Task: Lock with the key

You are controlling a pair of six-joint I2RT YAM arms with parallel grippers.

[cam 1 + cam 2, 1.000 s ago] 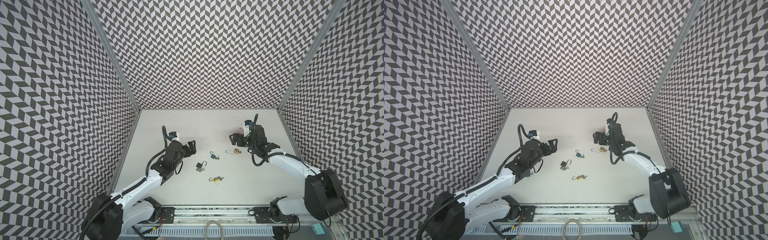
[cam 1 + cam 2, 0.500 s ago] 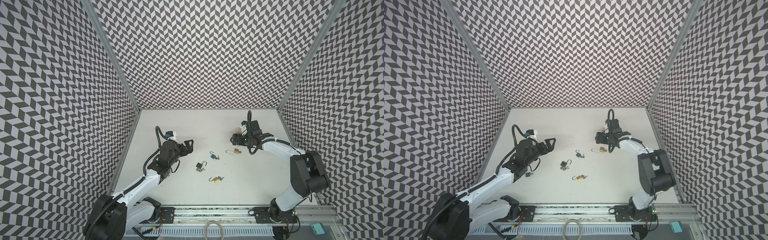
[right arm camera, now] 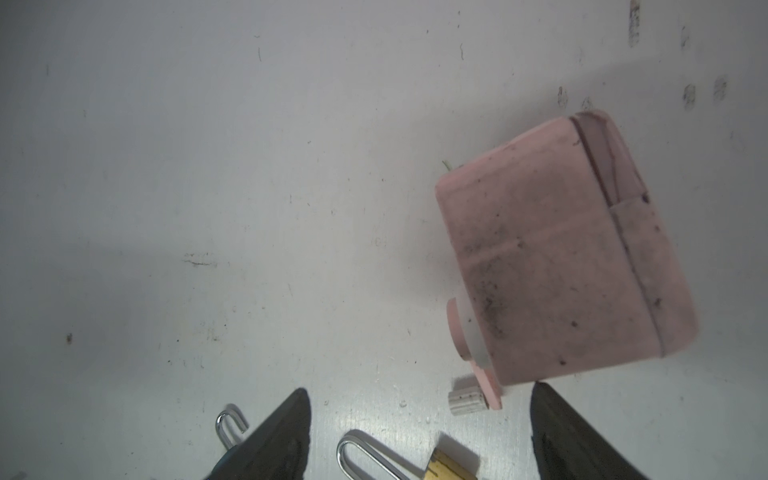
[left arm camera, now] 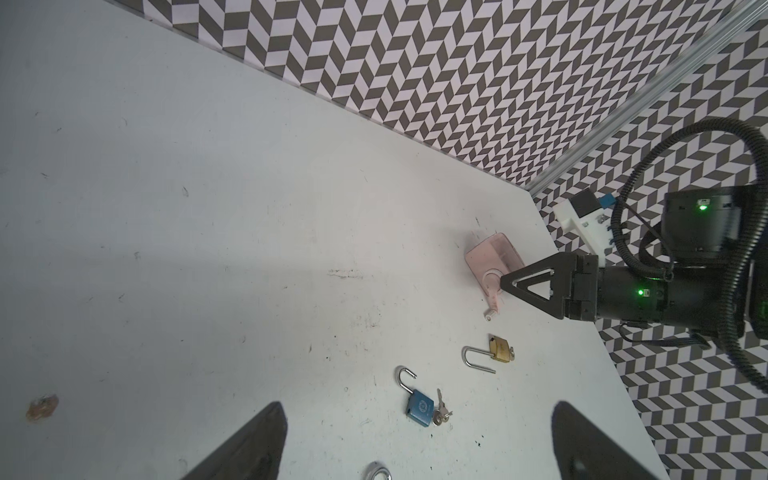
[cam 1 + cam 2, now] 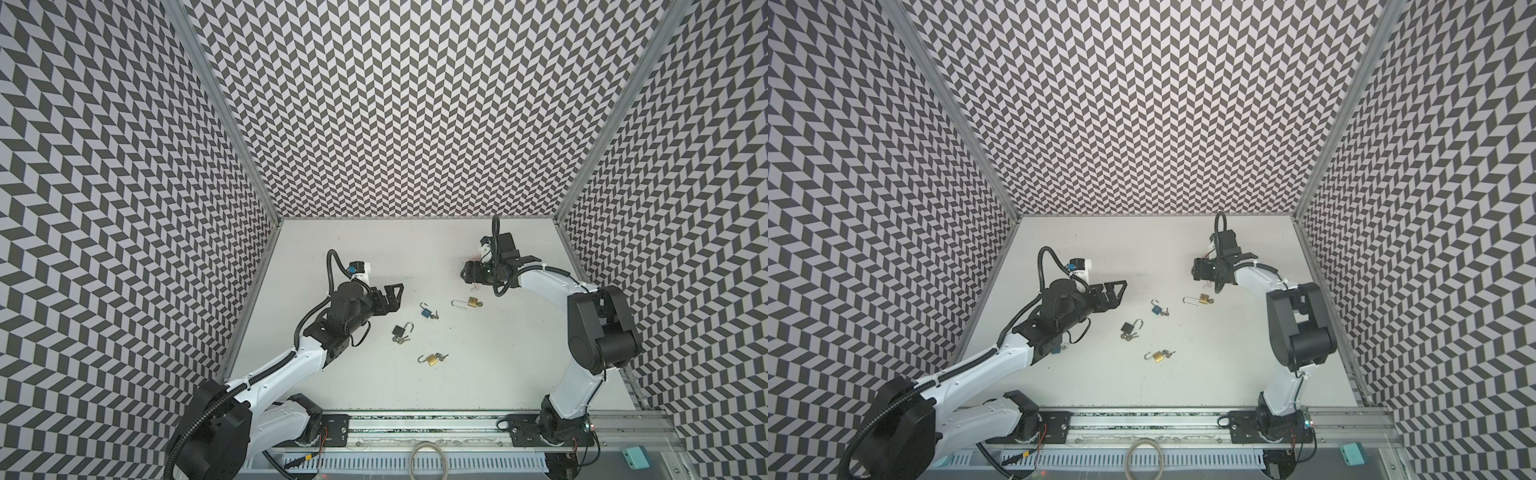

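Note:
Several small padlocks lie mid-table with shackles open and keys at their bases: a long-shackled brass one (image 5: 471,302) (image 3: 446,467), a blue one (image 5: 426,311) (image 4: 419,408), a black one (image 5: 400,330) and a second brass one (image 5: 432,359). A pink box-shaped lock (image 3: 561,257) (image 4: 494,257) lies at the back right with a pink tab and white ribbed piece (image 3: 467,401) at its end. My right gripper (image 5: 468,274) (image 3: 419,432) hovers open beside it, holding nothing. My left gripper (image 5: 392,293) (image 4: 419,440) stands wide open, the blue padlock just ahead of it.
Patterned walls close the white table (image 5: 415,257) on the left, back and right. A metal rail (image 5: 415,428) carrying both arm bases runs along the front edge. The right arm's elbow (image 5: 598,328) stands high near the right wall.
The right arm's elbow has risen and swung in towards the table while its gripper stayed by the pink lock, jaws a little narrower. The left arm shifted only slightly.

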